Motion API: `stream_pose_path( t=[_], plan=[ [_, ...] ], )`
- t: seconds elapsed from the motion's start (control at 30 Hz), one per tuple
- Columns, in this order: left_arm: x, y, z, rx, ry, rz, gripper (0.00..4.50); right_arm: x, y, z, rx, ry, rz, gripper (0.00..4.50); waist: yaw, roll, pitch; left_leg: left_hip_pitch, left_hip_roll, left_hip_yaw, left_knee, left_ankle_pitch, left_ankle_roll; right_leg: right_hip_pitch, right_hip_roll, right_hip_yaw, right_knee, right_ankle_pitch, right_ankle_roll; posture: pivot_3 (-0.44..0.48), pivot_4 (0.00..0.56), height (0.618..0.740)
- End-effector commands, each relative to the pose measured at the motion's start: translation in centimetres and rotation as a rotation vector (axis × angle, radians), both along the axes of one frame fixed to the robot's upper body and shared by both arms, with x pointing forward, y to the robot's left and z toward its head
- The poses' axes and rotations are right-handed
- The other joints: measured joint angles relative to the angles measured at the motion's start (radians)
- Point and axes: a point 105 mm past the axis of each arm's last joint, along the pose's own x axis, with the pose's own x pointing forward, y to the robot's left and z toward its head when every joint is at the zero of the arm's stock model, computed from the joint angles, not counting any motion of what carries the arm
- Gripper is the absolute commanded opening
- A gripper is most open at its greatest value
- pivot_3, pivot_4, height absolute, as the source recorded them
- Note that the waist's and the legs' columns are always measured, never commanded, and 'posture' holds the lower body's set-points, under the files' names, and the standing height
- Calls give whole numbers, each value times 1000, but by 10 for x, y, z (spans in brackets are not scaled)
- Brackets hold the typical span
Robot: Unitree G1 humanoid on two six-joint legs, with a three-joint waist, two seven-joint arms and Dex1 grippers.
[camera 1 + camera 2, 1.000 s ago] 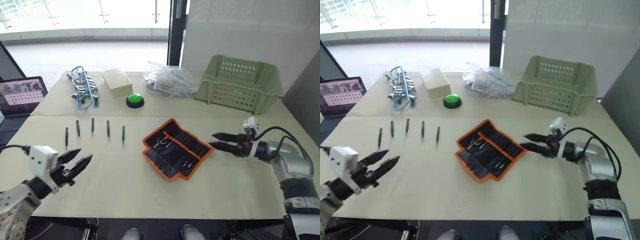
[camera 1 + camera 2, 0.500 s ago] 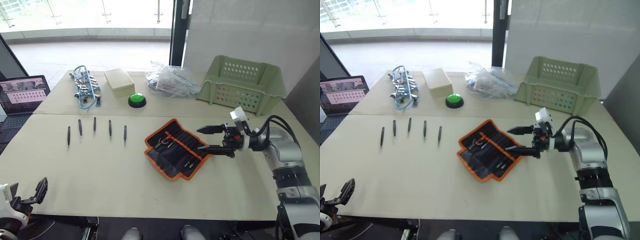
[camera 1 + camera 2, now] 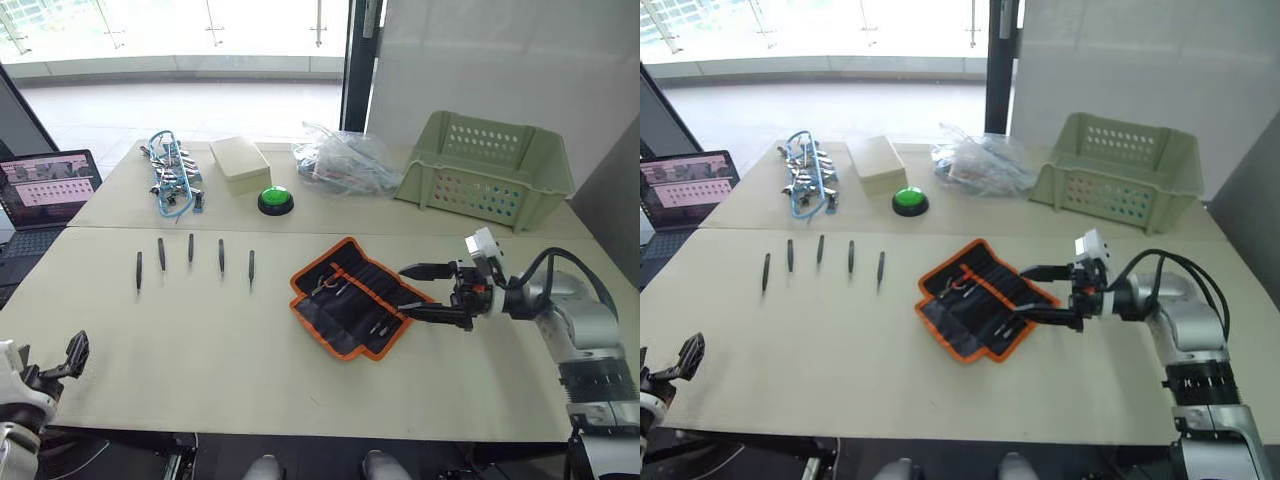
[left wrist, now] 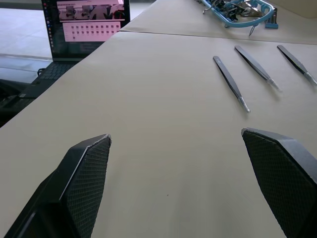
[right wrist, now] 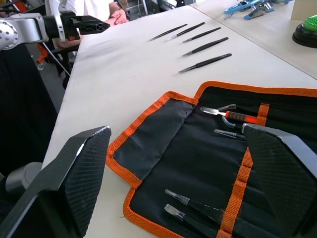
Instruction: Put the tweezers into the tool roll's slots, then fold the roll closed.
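The tool roll (image 3: 350,297) lies unfolded on the table, black with orange edging, and small tools sit in its slots, one with a red handle (image 5: 238,118). Several dark tweezers (image 3: 190,248) lie in a row on the table to its left, also seen as tweezers (image 4: 230,82) from the left wrist. My right gripper (image 3: 401,289) is open, its fingers straddling the roll's right edge well above the fabric. At the table's near left corner, my left gripper (image 3: 70,356) is open and empty, well short of the tweezers.
At the back stand a green basket (image 3: 485,165), a clear plastic bag (image 3: 340,160), a green button (image 3: 273,200), a beige box (image 3: 237,165) and a blue-corded tool cluster (image 3: 170,180). A laptop (image 3: 50,185) sits off the table's left side.
My left gripper dropped from over the table to its near left corner. My right gripper opened wider and moved left to the roll's right edge.
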Motion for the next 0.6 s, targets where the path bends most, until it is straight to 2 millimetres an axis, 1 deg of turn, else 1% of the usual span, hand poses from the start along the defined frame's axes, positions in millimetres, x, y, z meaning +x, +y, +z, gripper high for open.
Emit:
stream_pose_path(
  t=[0.03,0.17,0.3,0.33,0.37,0.43,0.5,0.57,0.6],
  plan=[
    [16,0,2,42,33,1,4475,-7,-4,19,26,-65,-22,4496,-1,0,0,0,0,0,0,0,0,0,0,0,0,0,0,0,150,740],
    [42,1,3,2,44,1,4475,-13,-14,22,30,-77,-81,4496,-4,0,0,0,0,0,0,0,0,0,1,0,1,0,0,0,150,740],
    [64,3,-4,-49,86,13,4475,-20,-19,16,19,-81,-112,4496,-6,-1,0,0,0,0,0,0,0,0,0,0,1,0,0,0,150,740],
    [70,1,-4,-32,97,-1,4475,-21,-20,16,21,-81,-119,4496,-6,-1,0,0,0,0,0,0,0,0,0,0,1,0,0,0,150,740],
    [79,-1,-5,-47,94,-5,4475,-21,-20,15,24,-80,-129,4496,-7,-1,0,0,0,0,0,0,0,0,0,0,1,0,0,0,150,740],
    [89,-3,-7,-63,93,-6,4475,-21,-21,15,27,-78,-142,4496,-6,-1,0,0,0,0,0,0,0,0,0,0,2,0,0,0,150,740],
    [104,-11,-12,-77,121,-20,4475,-21,-24,14,24,-80,-157,4496,-4,-1,0,0,-1,0,0,0,0,0,0,0,2,0,0,0,150,740],
    [114,-15,-16,-83,143,-24,4475,-21,-26,13,22,-82,-166,4496,-3,-1,0,0,-1,0,0,0,0,0,0,0,2,0,0,0,150,740],
    [119,-16,-21,-95,161,-15,4475,-22,-27,13,22,-83,-171,4496,-2,-1,0,0,-1,0,0,0,0,0,0,0,2,0,0,0,150,740]
  ],
)
